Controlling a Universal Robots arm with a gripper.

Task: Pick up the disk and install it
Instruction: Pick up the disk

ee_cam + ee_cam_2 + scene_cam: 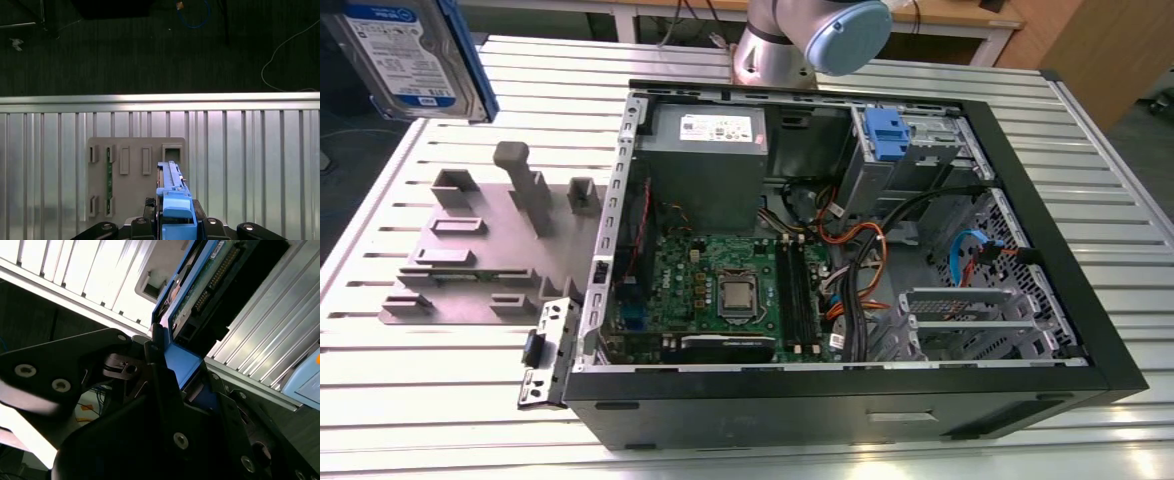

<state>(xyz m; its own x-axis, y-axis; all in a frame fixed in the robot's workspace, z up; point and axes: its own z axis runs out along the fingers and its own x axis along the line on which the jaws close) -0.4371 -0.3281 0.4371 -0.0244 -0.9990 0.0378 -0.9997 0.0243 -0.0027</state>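
The disk [408, 52], a silver-grey drive with a white and blue label and a blue bracket, hangs in the air at the exterior view's upper left, above the table's corner. In the second wrist view my gripper [167, 365] is shut on the disk [200, 287] by its blue bracket, connector edge facing the camera. The first wrist view shows the disk [171, 182] edge-on between my gripper's [176, 222] black fingers, over the grey fixture plate [135, 175].
An open computer case [1067, 340] lies on the slatted aluminium table [440, 400], with a grey power supply box [707, 150], a motherboard [720, 290] and a blue latch [886, 135] at the drive bay. The grey fixture plate [480, 250] lies beside the case. The arm's base [781, 45] stands behind it.
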